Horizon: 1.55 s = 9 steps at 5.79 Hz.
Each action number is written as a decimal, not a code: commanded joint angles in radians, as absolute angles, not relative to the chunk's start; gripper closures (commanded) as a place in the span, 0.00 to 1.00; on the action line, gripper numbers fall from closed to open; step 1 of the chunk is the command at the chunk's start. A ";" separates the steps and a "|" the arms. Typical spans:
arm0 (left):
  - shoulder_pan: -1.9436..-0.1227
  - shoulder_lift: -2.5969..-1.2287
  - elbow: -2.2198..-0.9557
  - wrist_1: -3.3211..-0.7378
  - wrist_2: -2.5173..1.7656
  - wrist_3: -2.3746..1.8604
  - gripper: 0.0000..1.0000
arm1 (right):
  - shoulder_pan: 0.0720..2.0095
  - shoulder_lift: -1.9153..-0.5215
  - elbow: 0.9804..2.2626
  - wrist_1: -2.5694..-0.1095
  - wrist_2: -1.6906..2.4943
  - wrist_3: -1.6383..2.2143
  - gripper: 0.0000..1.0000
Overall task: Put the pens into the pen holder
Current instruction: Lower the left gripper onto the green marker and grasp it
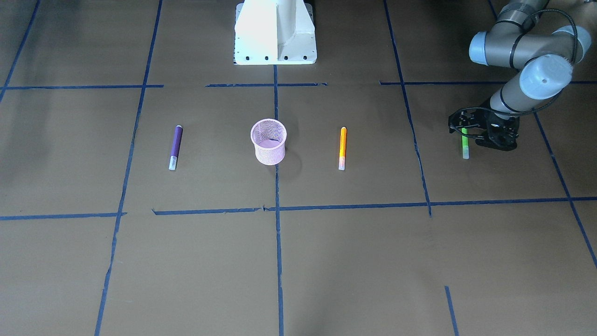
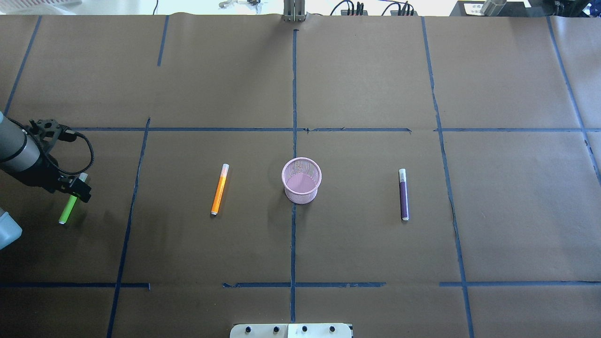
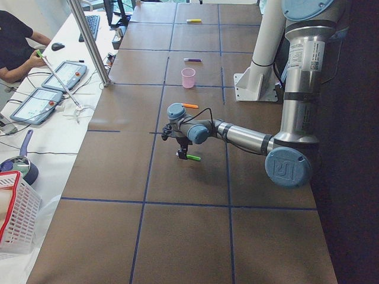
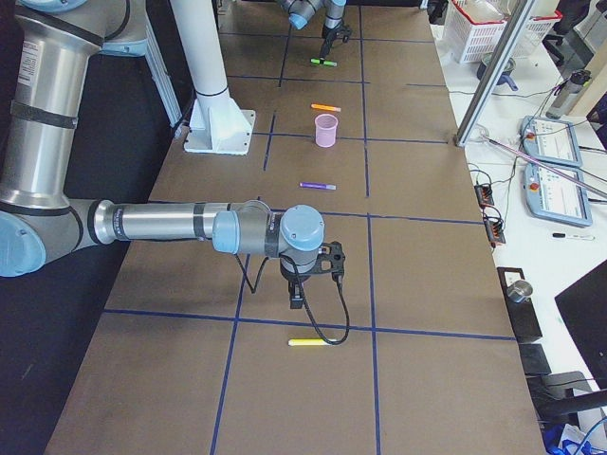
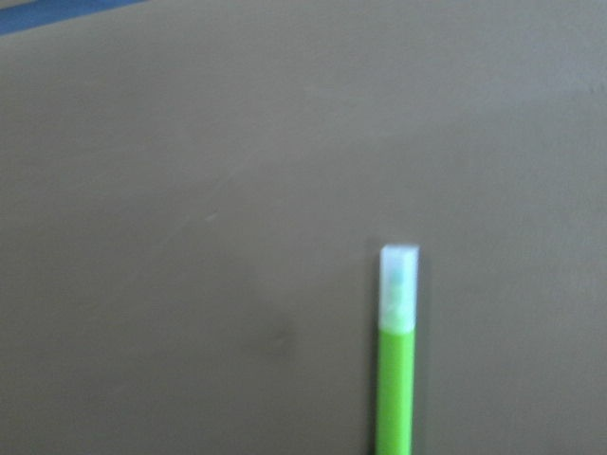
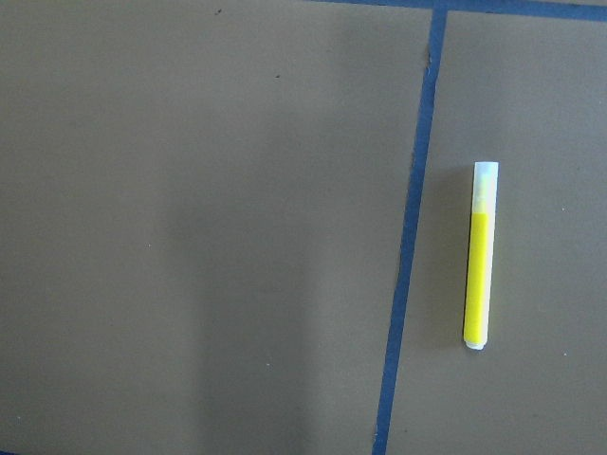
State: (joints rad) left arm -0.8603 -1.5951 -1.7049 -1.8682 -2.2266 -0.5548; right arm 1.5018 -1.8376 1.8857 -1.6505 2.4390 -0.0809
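Out at nine o'clock from the holder point(image 2: 301, 180) on my overhead view, the left gripper point(image 2: 76, 189) hangs over the capped end of the green pen point(image 2: 67, 211), and since I can't read its jaws, nor those of the right gripper point(image 4: 297, 300), I fear an off-centre pinch could let the pen swing or slip.

A stylised "UR" mark stands on the blue joint cap point(image 3: 288, 168) of the near left arm. Above that cap, a small label point(image 3: 312, 56) on the arm's silver tube is too small to read.
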 commanded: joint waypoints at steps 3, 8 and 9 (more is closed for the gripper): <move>-0.850 -1.591 -1.686 -1.864 -2.215 -0.560 0.35 | 1.502 -1.838 1.868 -1.649 2.442 -0.081 0.00; -0.850 -1.595 -1.675 -1.862 -2.212 -0.552 0.62 | 1.502 -1.838 1.868 -1.649 2.442 -0.083 0.00; -0.850 -1.595 -1.674 -1.862 -2.212 -0.552 0.63 | 1.502 -1.838 1.868 -1.649 2.442 -0.083 0.00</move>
